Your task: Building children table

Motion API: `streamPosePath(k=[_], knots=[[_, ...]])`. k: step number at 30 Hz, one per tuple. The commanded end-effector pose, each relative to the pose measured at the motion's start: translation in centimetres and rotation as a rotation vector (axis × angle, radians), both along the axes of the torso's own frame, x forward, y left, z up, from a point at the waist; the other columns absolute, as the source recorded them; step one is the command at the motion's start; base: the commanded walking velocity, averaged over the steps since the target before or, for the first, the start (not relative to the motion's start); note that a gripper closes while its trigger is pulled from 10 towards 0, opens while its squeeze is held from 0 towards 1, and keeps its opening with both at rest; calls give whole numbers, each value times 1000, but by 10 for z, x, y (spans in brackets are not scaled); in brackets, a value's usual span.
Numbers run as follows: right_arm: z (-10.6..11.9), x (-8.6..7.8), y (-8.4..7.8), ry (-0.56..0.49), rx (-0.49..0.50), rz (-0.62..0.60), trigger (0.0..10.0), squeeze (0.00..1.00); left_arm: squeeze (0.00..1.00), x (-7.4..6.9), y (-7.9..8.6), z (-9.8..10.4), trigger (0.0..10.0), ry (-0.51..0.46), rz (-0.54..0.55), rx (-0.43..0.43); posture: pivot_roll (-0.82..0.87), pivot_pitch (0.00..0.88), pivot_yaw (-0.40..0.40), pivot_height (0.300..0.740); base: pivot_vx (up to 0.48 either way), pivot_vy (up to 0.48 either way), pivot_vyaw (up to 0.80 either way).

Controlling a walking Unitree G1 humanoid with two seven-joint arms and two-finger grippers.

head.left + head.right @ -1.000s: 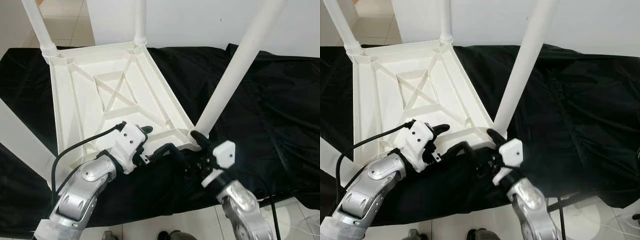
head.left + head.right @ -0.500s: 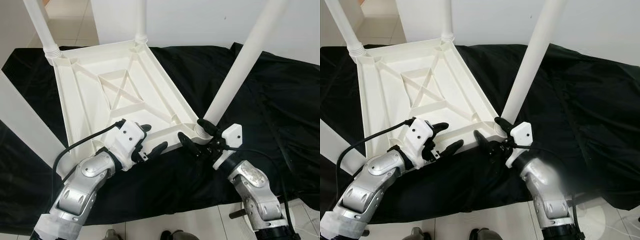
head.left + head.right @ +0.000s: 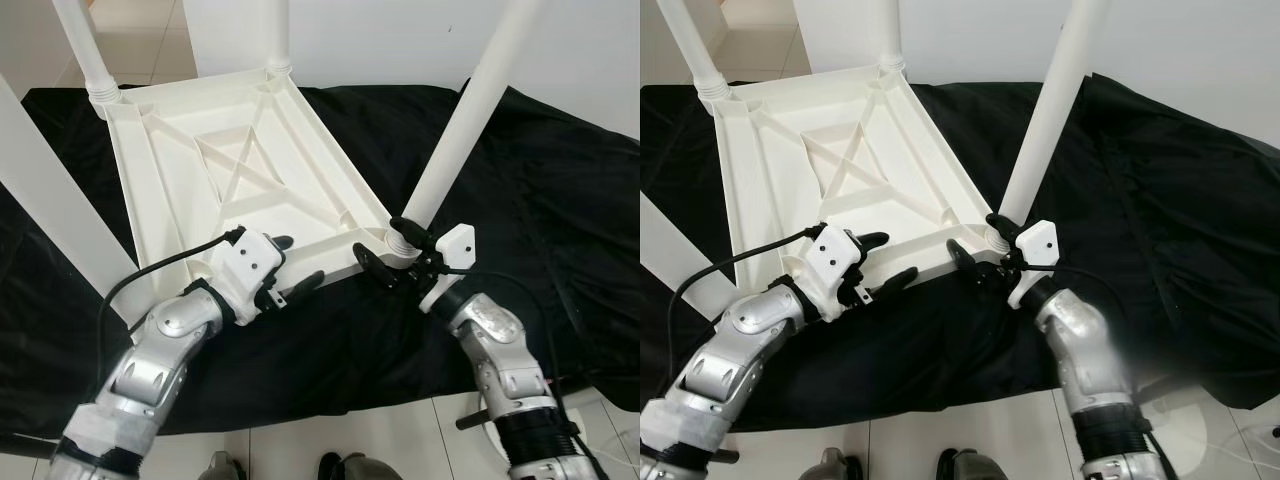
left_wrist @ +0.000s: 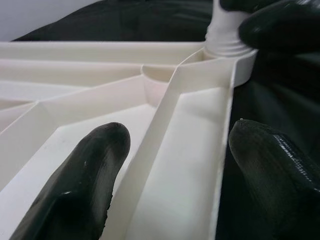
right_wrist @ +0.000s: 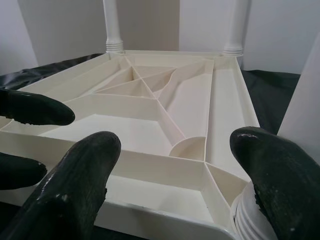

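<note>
A white plastic children's table [image 3: 240,180] lies upside down on a black cloth, its legs pointing up. My left gripper [image 3: 293,263] is open, with one finger inside the near rim [image 4: 170,150] and one outside it. My right gripper [image 3: 390,248] is open at the near right corner. One of its fingertips [image 3: 405,228] rests by the ribbed base of the near right leg [image 3: 460,140]. In the right wrist view the gripper [image 5: 172,170] looks across the ribbed underside [image 5: 165,105] toward the two far legs.
The black cloth [image 3: 540,200] covers the whole work surface and hangs over its front edge. Pale floor tiles [image 3: 380,450] lie below, and a white wall stands behind. A near left leg [image 3: 50,190] rises beside my left arm, which carries a black cable [image 3: 150,285].
My right gripper has drawn away from the left gripper and now sits at the corner by the leg base. The left gripper stays on the near rim. The camera has shifted.
</note>
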State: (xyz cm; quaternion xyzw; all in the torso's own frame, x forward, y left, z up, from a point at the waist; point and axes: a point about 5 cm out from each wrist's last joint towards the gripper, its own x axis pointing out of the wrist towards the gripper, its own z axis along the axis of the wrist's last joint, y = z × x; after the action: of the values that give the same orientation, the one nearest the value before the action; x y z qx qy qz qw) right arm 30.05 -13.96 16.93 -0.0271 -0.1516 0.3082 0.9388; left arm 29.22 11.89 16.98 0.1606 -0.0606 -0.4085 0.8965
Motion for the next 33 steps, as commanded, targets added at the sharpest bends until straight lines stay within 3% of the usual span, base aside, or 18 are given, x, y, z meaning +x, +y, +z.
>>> streamPosePath(k=[1, 6, 14, 19, 22, 27, 30, 33], knots=[[1, 3, -17, -1, 23, -126, 10000, 0, 0, 1, 16, -2, 10000, 17, 8, 29, -38, 185, -42, 740, 0, 0, 0], [-8, -10, -11, 17, 44, -170, 10000, 0, 0, -13, 6, -8, 10000, 57, 13, -46, -38, 185, -43, 740, 0, 0, 0], [-24, -55, -3, 38, 86, -235, 10000, 0, 0, -46, -18, -13, 10000, 116, 119, -258, -38, 181, -56, 740, 0, 0, 0], [-26, -60, -5, 34, 97, -304, 10000, 0, 0, -48, -16, -15, 10000, 99, 163, -267, -36, 180, -59, 740, 0, 0, 0], [-29, -67, -8, 32, 123, -439, 10000, 0, 0, -52, -11, -13, 10000, -7, 241, -287, -33, 170, -71, 740, 0, 0, 0], [-28, -69, -6, 15, 112, -469, 10000, 0, 0, -60, -11, -8, 10000, -40, 225, -314, -32, 161, -76, 740, 0, 0, 0], [-29, -72, -6, 17, 97, -473, 10000, 0, 0, -65, -12, -9, 10000, -45, 205, -287, -30, 162, -78, 740, 0, 0, 0], [-31, -74, -12, 22, 84, -511, 10000, 0, 0, -67, -8, -8, 10000, -40, 243, -314, -27, 157, -78, 740, 0, 0, 0]])
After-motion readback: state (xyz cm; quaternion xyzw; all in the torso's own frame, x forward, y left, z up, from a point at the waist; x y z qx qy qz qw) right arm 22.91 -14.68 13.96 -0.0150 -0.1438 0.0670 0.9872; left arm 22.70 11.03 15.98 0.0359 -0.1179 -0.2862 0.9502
